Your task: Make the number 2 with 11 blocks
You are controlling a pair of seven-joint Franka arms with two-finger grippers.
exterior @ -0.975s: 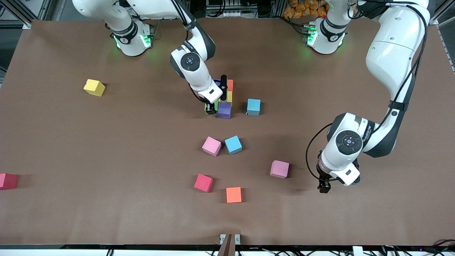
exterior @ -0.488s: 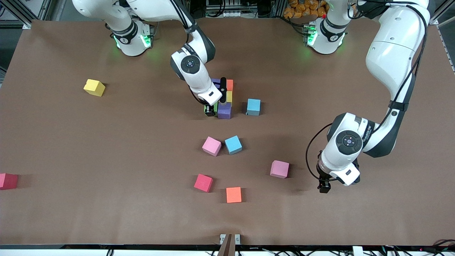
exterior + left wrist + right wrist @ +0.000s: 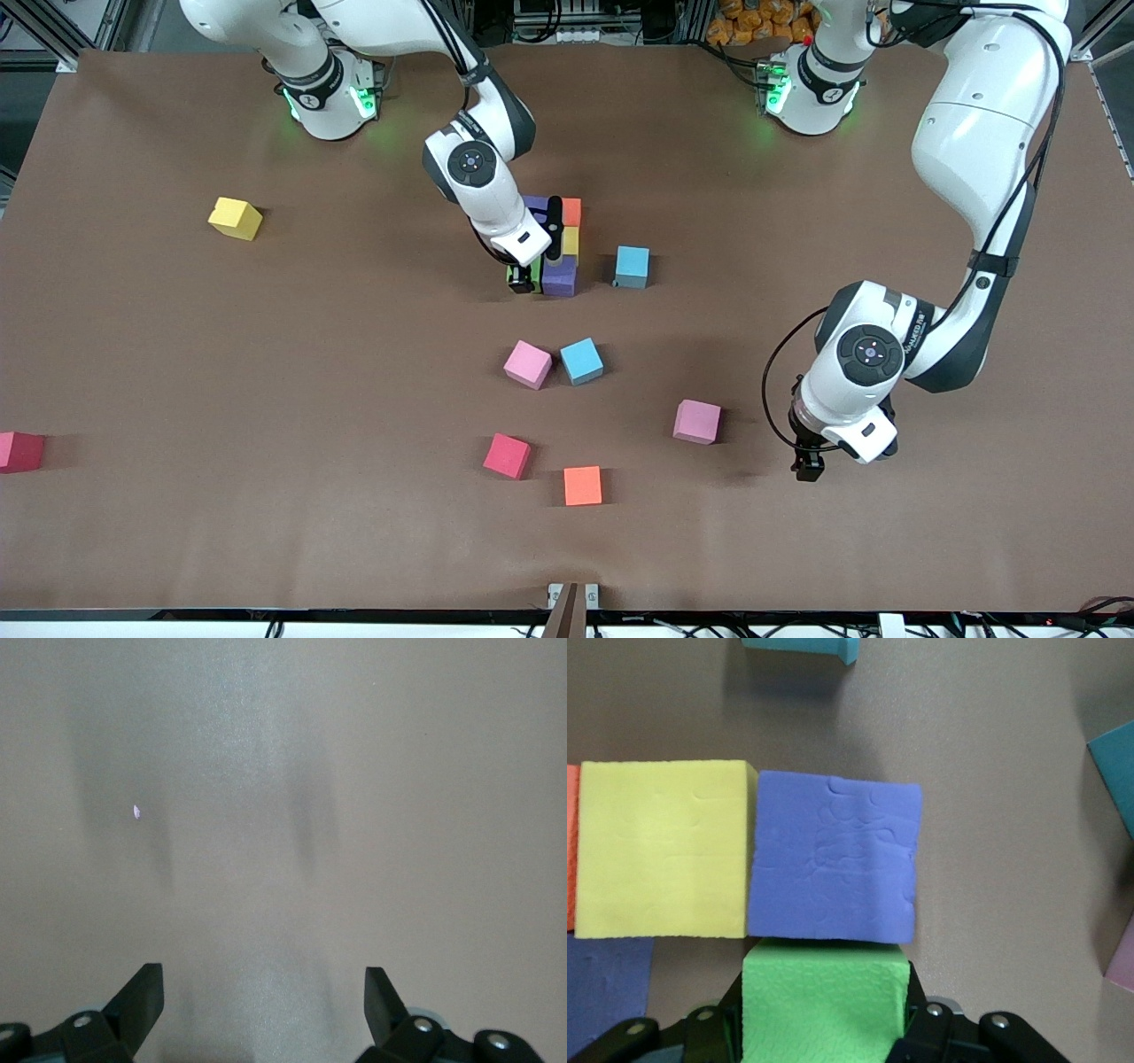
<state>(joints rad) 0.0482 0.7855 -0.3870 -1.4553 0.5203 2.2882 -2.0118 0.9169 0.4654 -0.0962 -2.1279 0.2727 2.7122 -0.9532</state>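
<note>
Roughly, biggest thing down to smallest:
table: brown table [image 3: 266, 354], blocks scattered over it, the figure started toward the robots' bases.
left arm: waiting; left gripper [image 3: 804, 470] hangs over bare table near a pink block [image 3: 696, 421]; left wrist view shows the fingers spread wide with nothing between them.
right arm: reaching into the figure; right gripper [image 3: 523, 282] down at the table, jaws pinching the green block [image 3: 825, 1001] on two facing sides.
figure so far: orange block [image 3: 573, 211], yellow block [image 3: 661, 849], purple block [image 3: 834, 856] in a line running toward the front camera; a second purple block [image 3: 607, 979] sits beside the orange one, mostly hidden by the arm in the front view.
key relation: green block flush against the purple block's side facing the right arm's end of the table, edges almost aligned. It sits square; no long axis on a cube. Looks placed, so I'd say release comes next, and it should lift straight up to avoid dragging the neighbour.
loose stock: blue block [image 3: 632, 266] just beside the figure toward the left arm's end; pink block [image 3: 528, 364] close to another blue block [image 3: 581, 361] mid-table; red block [image 3: 507, 455] and orange block [image 3: 582, 486] nearer the camera.
nearer arm: right for the mid-table pair, left for the lone pink one.
</note>
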